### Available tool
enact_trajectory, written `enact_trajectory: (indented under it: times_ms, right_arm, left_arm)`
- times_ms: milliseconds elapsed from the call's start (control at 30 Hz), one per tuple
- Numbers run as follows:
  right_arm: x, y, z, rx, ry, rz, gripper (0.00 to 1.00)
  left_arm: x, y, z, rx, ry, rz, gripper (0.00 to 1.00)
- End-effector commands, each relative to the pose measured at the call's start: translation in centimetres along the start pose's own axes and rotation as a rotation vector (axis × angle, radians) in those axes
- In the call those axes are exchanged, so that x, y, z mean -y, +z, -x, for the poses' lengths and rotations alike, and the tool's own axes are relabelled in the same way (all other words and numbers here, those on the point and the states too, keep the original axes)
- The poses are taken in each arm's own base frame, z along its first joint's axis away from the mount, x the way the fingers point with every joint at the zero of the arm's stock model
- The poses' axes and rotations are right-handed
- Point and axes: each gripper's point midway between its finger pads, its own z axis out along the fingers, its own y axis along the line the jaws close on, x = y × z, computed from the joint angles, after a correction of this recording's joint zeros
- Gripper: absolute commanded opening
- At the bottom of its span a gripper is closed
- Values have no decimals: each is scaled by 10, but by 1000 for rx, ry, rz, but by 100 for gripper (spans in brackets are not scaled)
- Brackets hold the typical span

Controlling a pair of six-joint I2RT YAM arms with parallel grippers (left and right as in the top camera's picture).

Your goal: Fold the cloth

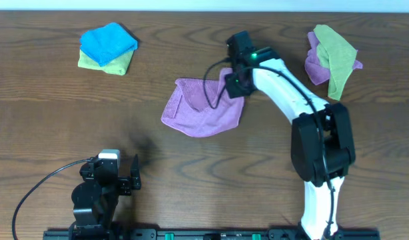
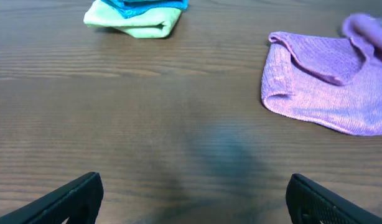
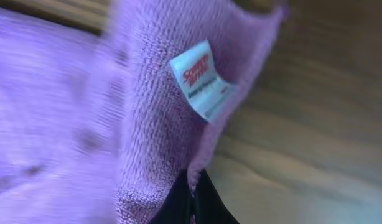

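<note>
A purple cloth [image 1: 201, 107] lies partly folded in the middle of the table. It also shows in the left wrist view [image 2: 328, 81] at the right. My right gripper [image 1: 235, 81] is shut on the purple cloth's right corner and holds it lifted. In the right wrist view the cloth [image 3: 147, 112] hangs from the closed fingers [image 3: 192, 196], with a white label [image 3: 200, 78] showing. My left gripper [image 2: 191, 199] is open and empty, low over bare table near the front left [image 1: 118, 175].
A folded blue cloth on a green one [image 1: 108, 48] lies at the back left, also in the left wrist view [image 2: 138, 15]. A crumpled green and purple pile [image 1: 332, 57] lies at the back right. The table is dark wood.
</note>
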Motion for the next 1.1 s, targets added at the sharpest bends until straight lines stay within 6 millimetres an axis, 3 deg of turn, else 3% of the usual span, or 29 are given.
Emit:
enact_trajectory:
  times_ms: [0, 133, 167, 200, 233, 267, 333, 400, 567, 733, 967, 1067]
  right_arm:
    - [43, -13, 4, 24, 144, -134, 1]
    - [79, -15, -7, -14, 272, -220, 2]
    - [84, -15, -8, -18, 283, -224, 14]
    - [89, -14, -9, -23, 294, -227, 38]
    - [94, -14, -10, -26, 304, -230, 52]
    - [97, -14, -11, -29, 311, -229, 59]
    - [97, -14, -14, -47, 323, -202, 63]
    - [84, -13, -17, -74, 294, -120, 63]
    - [27, -19, -17, -105, 203, 145, 63]
    - [-1, -26, -19, -104, 147, 178, 61]
    - [-60, -30, -12, -66, 80, 331, 72]
    - [-74, -27, -10, -52, 82, 341, 73]
  left_arm:
    - [0, 1, -1, 1, -2, -1, 95]
    - [0, 1, -1, 2, -2, 0, 96]
    - [0, 1, -1, 2, -2, 0, 95]
    - [0, 1, -1, 2, -2, 0, 95]
    - [0, 1, -1, 2, -2, 0, 95]
    - [0, 1, -1, 2, -2, -1, 95]
    - [0, 1, -1, 2, -2, -1, 95]
    - [0, 1, -1, 2, -2, -1, 95]
    - [0, 1, -1, 1, -2, -1, 95]
    - [0, 1, -1, 2, -2, -1, 95]
    - [0, 1, -1, 2, -2, -1, 95]
    - [0, 1, -1, 2, -3, -1, 95]
